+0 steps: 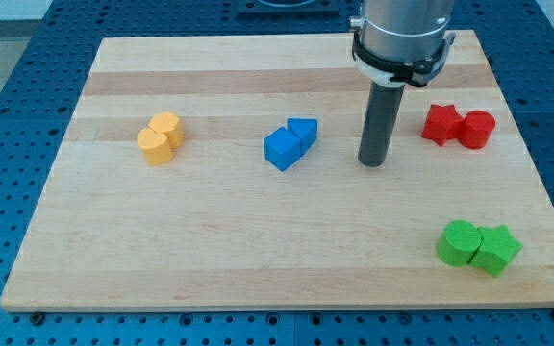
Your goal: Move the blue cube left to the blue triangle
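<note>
The blue cube (281, 149) sits near the middle of the wooden board (258, 259). The blue triangle (303, 132) touches the cube's upper right side. My tip (372, 162) rests on the board to the right of both blue blocks, a short gap from the triangle and touching neither.
Two yellow blocks (161, 138) sit together at the view's left. A red star-like block (441, 125) and a red cylinder (476, 129) sit at the right. Two green blocks (478, 246) sit at the lower right. A blue perforated table surrounds the board.
</note>
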